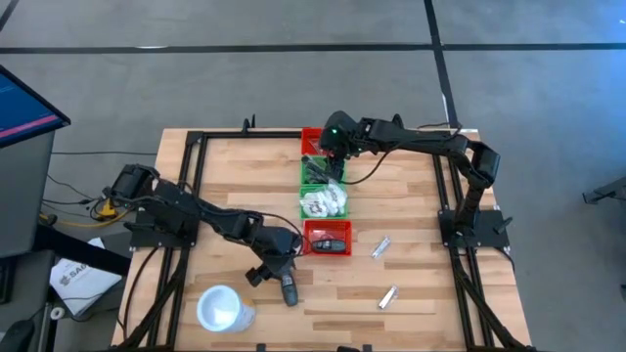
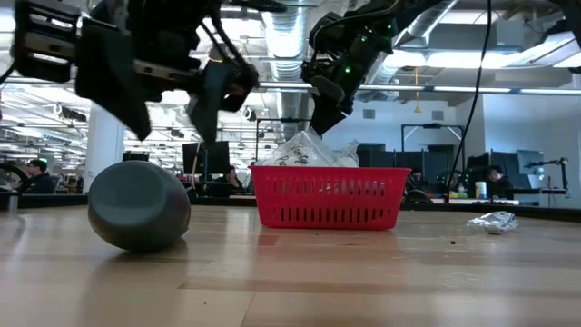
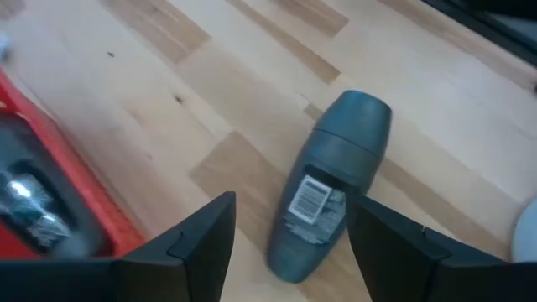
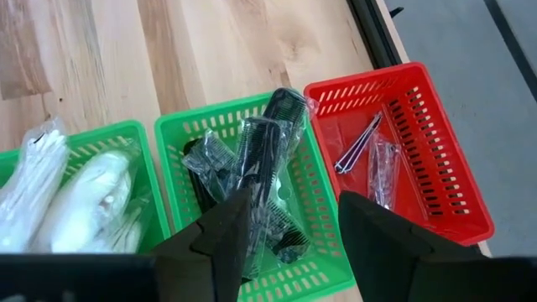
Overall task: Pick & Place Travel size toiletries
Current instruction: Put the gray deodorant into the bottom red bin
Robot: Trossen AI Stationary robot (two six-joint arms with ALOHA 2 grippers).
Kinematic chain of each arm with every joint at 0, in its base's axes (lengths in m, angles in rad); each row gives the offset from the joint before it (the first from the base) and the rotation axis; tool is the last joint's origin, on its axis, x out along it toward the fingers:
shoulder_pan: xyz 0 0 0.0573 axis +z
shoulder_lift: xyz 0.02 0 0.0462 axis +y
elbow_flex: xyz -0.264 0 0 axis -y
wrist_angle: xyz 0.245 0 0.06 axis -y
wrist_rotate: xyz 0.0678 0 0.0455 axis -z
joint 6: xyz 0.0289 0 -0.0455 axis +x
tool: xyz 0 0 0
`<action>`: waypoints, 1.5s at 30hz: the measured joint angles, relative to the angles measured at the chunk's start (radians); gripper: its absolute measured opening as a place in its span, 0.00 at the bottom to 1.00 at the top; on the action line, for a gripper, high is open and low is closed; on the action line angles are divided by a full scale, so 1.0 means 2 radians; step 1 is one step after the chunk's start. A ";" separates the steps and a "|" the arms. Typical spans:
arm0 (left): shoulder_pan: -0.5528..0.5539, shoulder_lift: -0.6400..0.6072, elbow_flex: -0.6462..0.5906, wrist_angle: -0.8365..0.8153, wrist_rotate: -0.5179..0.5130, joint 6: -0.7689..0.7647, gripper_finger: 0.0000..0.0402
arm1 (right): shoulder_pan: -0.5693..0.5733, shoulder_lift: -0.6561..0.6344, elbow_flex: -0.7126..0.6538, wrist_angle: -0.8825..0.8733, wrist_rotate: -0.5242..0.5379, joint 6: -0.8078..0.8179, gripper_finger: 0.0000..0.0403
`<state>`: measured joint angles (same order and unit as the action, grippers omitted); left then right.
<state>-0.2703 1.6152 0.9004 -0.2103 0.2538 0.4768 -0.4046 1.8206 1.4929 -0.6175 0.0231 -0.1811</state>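
A dark grey oblong bottle (image 3: 334, 168) with a barcode label lies on its side on the wood, near the red bin (image 1: 328, 238); it also shows in the high view (image 1: 289, 290) and the low view (image 2: 138, 206). My left gripper (image 3: 294, 205) hovers open just above the bottle (image 1: 277, 266), one finger to each side, apart from it. My right gripper (image 4: 294, 200) hangs open over the green bin of black combs in clear packets (image 4: 252, 168), by the far red bin (image 4: 394, 151) holding slim silver pieces. A second green bin (image 4: 75, 193) holds white packets.
Four bins stand in a row from far to near down the table's middle (image 1: 321, 186). A white cup (image 1: 223, 308) stands near the near-left corner. Two small silvery packets (image 1: 381, 246) (image 1: 388, 296) lie on bare wood right of the near red bin.
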 joint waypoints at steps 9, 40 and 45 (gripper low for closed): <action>-0.023 0.005 0.016 -0.025 -0.005 0.049 0.51 | 0.000 0.000 0.000 -0.020 0.000 -0.011 0.43; -0.051 0.112 0.074 -0.024 0.009 0.046 0.50 | 0.002 0.000 0.000 -0.043 0.000 -0.020 0.43; -0.049 0.128 0.075 -0.018 0.016 0.046 0.50 | 0.002 0.000 0.000 -0.043 0.000 -0.020 0.43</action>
<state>-0.3677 1.8717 1.0509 -0.2464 0.2860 0.5681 -0.3996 1.8210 1.4925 -0.7042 0.0231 -0.2203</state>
